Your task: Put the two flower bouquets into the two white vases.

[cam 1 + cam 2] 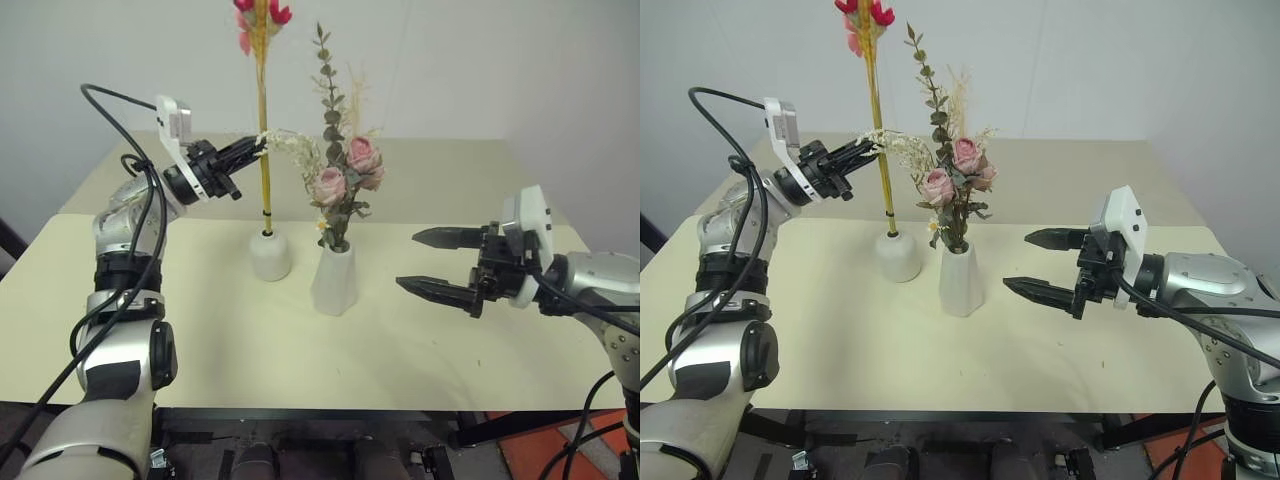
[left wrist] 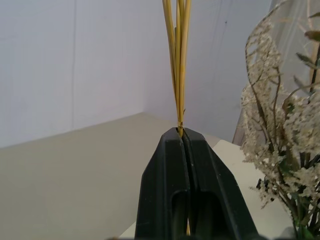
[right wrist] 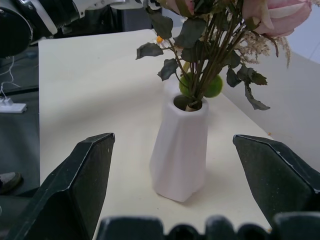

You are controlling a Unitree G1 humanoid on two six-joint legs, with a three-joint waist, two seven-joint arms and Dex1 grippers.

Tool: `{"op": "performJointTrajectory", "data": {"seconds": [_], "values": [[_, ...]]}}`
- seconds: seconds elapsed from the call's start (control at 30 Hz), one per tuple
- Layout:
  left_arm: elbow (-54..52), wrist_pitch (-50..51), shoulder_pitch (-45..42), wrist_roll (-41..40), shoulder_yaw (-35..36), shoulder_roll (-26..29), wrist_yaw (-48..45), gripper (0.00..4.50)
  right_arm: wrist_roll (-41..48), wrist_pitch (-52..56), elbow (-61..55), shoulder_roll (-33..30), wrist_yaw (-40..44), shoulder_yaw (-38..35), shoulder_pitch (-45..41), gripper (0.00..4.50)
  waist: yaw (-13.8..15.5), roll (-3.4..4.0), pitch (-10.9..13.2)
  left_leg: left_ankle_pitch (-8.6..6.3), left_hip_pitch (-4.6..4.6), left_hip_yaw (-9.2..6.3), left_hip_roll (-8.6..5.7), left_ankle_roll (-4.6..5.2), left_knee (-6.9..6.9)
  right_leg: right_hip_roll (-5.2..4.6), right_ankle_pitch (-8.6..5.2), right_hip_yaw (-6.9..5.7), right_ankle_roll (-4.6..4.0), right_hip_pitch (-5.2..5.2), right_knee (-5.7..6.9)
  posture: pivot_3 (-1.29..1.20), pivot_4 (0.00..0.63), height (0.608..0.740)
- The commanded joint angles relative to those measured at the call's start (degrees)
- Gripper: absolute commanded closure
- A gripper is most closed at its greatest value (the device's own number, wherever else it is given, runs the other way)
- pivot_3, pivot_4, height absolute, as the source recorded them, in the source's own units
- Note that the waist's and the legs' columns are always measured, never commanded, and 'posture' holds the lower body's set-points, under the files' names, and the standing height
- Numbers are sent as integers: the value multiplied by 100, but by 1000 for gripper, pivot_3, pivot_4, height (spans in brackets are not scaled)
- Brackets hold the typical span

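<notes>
No text, label, brand, number or sign can be read anywhere in these pictures, neither on the things near the grippers nor on the surfaces farther from them.

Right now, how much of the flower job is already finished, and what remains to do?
Done: the bushy rose bouquet stands in the tall faceted vase. In hand: the left gripper is shut on the slim yellow-stemmed bouquet, whose lower end already sits in the mouth of the short round vase. Left: to lower it deeper, then release it. The right gripper is open and empty beside the tall vase.
</notes>
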Motion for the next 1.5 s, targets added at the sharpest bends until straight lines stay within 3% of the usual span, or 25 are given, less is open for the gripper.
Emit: {"op": "performJointTrajectory", "data": {"seconds": [0.03, 1.33, 1.43, 1.5], "values": [[-34, -226, -54, 31, 31, -15, -2, 4432, 114, 17, -143, -97, -38, -239, -5, 0, 0, 0, 0, 0, -1, 0, 0, 0, 0, 0, 0, 0, 0, 0, -1, 0, 150, 740], [-134, -480, 676, 376, -200, -186, 116, 4432, 237, 13, -290, -159, -192, -366, 193, 0, 4, 0, 0, 0, -1, 0, 0, 0, 0, 0, 1, 0, 1, 1, -4, 0, 150, 740], [-377, -224, 856, 378, -270, -26, -32, 3852, 252, 24, -304, -166, -192, -382, 209, 0, -5, 0, 0, 0, -1, 0, 1, 0, -1, 0, 1, 0, 1, 1, -4, 0, 150, 740], [-712, 2, 1042, 301, -264, 120, -128, 3152, 247, 24, -309, -175, -188, -387, 225, 0, -24, 0, 0, 0, 0, 0, 1, 0, -1, 1, 1, 1, 0, 1, -4, 0, 150, 740]]}}
